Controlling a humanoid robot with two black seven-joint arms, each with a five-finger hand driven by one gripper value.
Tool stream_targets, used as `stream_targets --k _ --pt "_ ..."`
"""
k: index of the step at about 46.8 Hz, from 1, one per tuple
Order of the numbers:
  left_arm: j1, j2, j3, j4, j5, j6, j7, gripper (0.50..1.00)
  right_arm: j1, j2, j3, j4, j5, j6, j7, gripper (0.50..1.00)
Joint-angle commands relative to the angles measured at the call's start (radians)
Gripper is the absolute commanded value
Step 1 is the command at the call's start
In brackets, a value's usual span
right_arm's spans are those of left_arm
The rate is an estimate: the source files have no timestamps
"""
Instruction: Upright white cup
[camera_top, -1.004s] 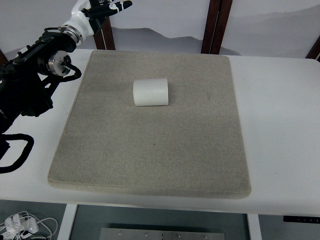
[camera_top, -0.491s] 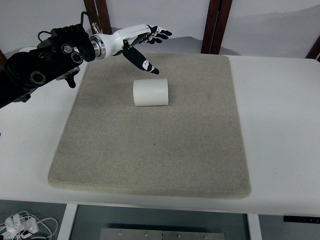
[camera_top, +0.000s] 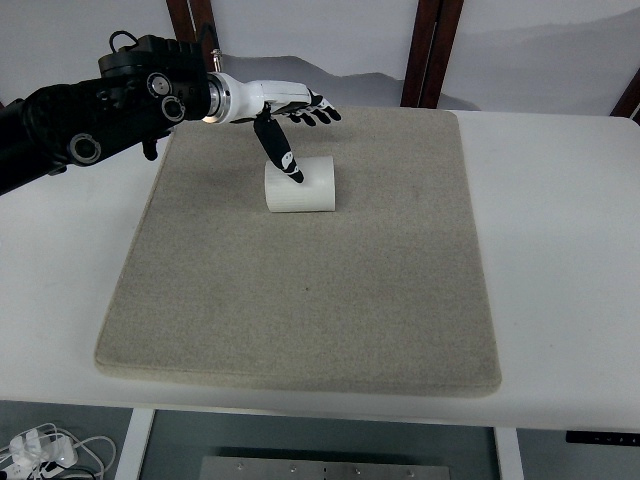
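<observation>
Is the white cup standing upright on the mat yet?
No, the white cup lies on its side on the grey mat, with the left hand open above it.

We note the left robot hand (camera_top: 283, 112) has swung in from the far-left corner and now hangs over the white cup (camera_top: 300, 184), thumb lowered onto it.

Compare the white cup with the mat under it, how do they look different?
The cup is a smooth-looking white cylinder lying on its side; the mat is a flat, rough-looking grey-beige square spread on the table. The cup is small and covers only a patch near the mat's far middle, while the mat takes up most of the tabletop. The left hand hovers open above the cup, thumb reaching down toward it. Both rest unheld.
</observation>
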Motion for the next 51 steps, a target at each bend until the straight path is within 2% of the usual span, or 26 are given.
stream_targets --k 1,7,21,33,51 --pt "-0.021 -0.013 0.032 0.001 -0.001 -0.012 0.019 0.994 0.000 0.000 0.000 0.000 0.000 0.000 0.000 0.952" --pt "-0.034 -0.043 0.067 0.012 -0.001 -0.014 0.053 0.994 0.000 0.000 0.000 0.000 0.000 0.000 0.000 0.952" --pt "-0.028 -0.131 0.097 0.101 -0.002 -0.006 0.074 0.994 0.000 0.000 0.000 0.000 0.000 0.000 0.000 0.952" --pt "-0.014 -0.171 0.121 0.173 -0.001 0.005 0.080 0.994 0.000 0.000 0.000 0.000 0.000 0.000 0.000 0.952" --pt "0.012 -0.192 0.121 0.190 0.027 0.008 0.077 0.973 0.000 0.000 0.000 0.000 0.000 0.000 0.000 0.952"
